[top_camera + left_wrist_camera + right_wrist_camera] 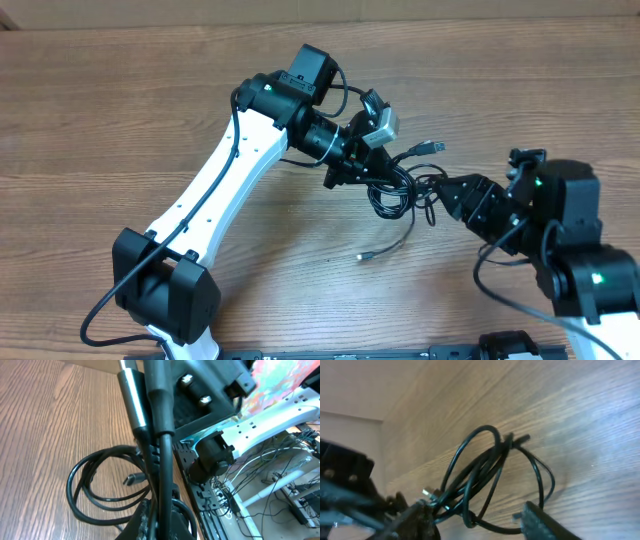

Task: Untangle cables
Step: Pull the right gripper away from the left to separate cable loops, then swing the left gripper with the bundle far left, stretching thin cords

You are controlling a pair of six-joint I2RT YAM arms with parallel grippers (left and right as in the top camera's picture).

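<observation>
— Well, where were the cables [400, 190] at that moment?

— Bunched in a knot of loops above the table [120, 110], right between the two arms. A loose plug [366, 257] hung free toward the near edge. A second plug [436, 147] stuck out at the far side of the bunch.

— And the left gripper [362, 168]?

— It looked closed on a strand at the bunch's left side. In its wrist view a cord ran straight up between the fingers, while a loop [95, 490] hung in the air beside it. I judged it was acting as an anchor, so the knot would not slide when pulled.

— Why was the right gripper [447, 195] so close?

— Its fingers [545, 521] stood apart, holding nothing, with the lower loops hanging just in front of them. That placing suggested it was lining up to take one loop and draw it away from the anchored side.

— Any risk?

— Probably catching several strands at once, since they crossed tightly where the loops met.
</observation>
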